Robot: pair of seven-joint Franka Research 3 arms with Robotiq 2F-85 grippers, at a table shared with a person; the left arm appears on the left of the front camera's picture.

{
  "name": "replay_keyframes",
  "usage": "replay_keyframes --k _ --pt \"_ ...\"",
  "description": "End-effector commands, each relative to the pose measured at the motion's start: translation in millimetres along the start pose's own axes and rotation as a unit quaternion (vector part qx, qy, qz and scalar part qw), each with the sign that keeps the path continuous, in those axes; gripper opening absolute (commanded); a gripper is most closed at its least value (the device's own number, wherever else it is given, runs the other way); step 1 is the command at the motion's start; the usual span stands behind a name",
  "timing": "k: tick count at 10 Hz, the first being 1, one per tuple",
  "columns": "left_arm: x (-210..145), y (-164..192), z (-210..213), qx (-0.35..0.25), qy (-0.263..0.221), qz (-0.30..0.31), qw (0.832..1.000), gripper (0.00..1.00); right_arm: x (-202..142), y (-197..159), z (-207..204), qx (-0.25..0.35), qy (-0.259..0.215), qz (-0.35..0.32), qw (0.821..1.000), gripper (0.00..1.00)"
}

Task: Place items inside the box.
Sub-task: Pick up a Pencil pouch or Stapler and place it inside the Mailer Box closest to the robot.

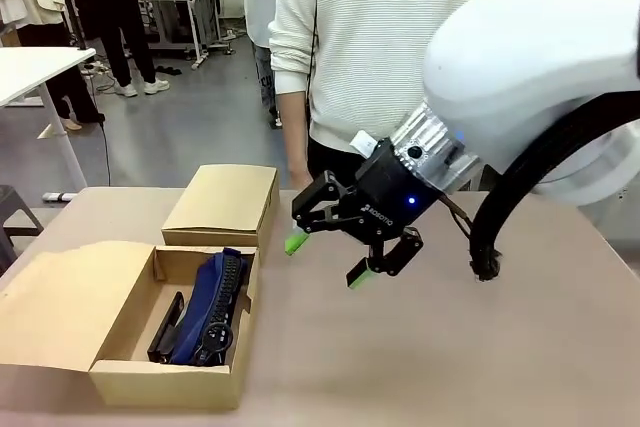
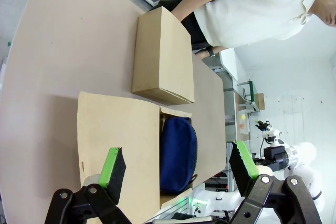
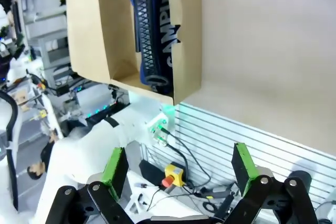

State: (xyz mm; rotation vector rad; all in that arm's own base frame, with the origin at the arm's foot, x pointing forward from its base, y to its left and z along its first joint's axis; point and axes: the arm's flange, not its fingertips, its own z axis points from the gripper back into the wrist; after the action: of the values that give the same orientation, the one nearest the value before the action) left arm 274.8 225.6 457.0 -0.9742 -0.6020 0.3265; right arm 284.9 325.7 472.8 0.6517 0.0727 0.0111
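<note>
While its hinged flap lid (image 1: 50,297) is laid open flat toward the left, the larger plain brown cardboard box (image 1: 165,384) is seen at the near left of the pale tan table (image 1: 450,347). Inside it, a navy-blue zip pencil pouch (image 1: 212,292) is lodged lengthwise along the right wall. To its left, on the box floor, a slim black object (image 1: 166,328) is laid alongside the pouch. It is probably a stapler, though the shadow leaves this unclear.

Just behind the open box, a smaller, closed brown cardboard box (image 1: 222,202) is set on the table. Whether the two touch cannot be told.

To the right of both boxes, the right gripper (image 1: 329,258) is held above bare tabletop. Its jaws are spread wide and nothing is gripped between the green pads (image 1: 296,242). In the right wrist view the same gripper (image 3: 178,162) is shown wide open and empty, with the open box and pouch well beyond its fingertips.

In the left wrist view, the left gripper (image 2: 176,153) is likewise parted wide and empty, and the open box and pouch are seen below it.

At the far side — behind the smaller box — a person in a cream ribbed sweater (image 1: 390,47) is stood against the table edge.
</note>
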Motion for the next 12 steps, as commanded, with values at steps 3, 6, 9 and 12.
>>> replay_keyframes --k 3,6,9,12 --pt "-0.2 -0.2 -0.9 -0.011 -0.006 -0.008 1.000 1.00 -1.6 7.4 -4.0 -0.004 0.001 0.008 1.000 1.00" --pt "-0.2 -0.2 -0.9 -0.011 -0.006 -0.008 1.000 1.00 28.9 -26.8 31.4 0.057 -0.017 -0.036 0.998 1.00" --pt "-0.2 -0.2 -0.9 -0.011 -0.006 -0.008 1.000 1.00 21.6 -106.1 129.7 0.154 -0.016 -0.067 0.986 1.00" --pt "-0.2 -0.2 -0.9 -0.011 -0.006 -0.008 1.000 1.00 -28.6 -228.2 223.1 0.339 -0.049 -0.110 0.933 1.00"
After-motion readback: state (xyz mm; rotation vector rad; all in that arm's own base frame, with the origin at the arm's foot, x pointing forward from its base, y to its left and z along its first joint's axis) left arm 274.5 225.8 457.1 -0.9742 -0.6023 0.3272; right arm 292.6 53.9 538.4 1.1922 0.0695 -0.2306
